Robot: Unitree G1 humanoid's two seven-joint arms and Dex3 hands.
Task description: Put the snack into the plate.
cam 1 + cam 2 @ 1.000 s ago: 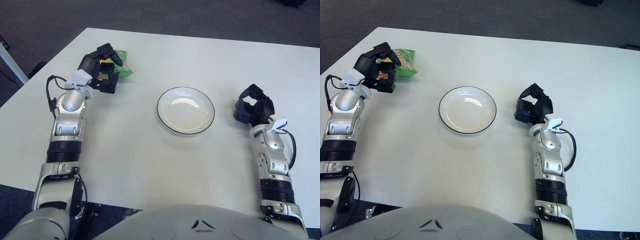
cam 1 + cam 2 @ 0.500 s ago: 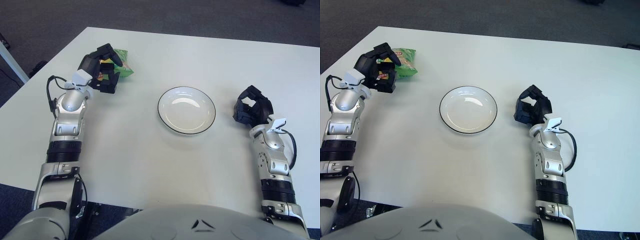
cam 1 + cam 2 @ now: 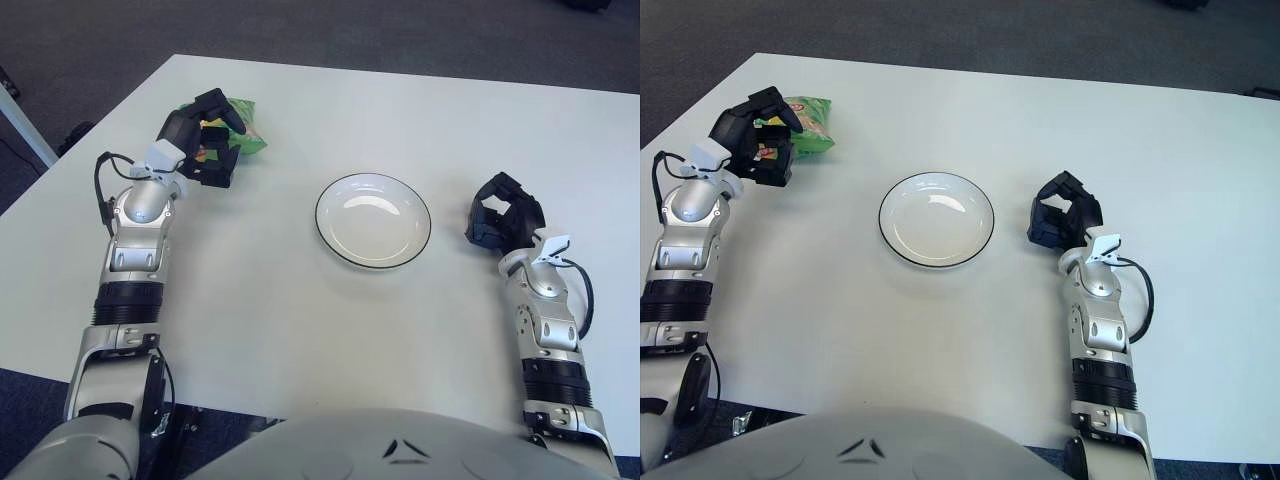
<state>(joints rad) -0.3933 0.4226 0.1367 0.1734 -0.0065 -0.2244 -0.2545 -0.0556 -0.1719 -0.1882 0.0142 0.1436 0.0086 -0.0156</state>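
White plate (image 3: 373, 221) sits bare at mid-desk (image 3: 300, 320). Left robot hand (image 3: 205, 140) is over the green snack (image 3: 243, 135) far left; right robot hand (image 3: 503, 220) rests curled, holding nothing.

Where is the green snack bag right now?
The snack bag lies on the table at the far left, under the fingers of the left hand, well left of the plate.

The left hand (image 3: 205, 135) is covering most of the green snack bag (image 3: 247, 133), hiding its near end and whether the black fingers (image 3: 777, 103) are actually gripping it.
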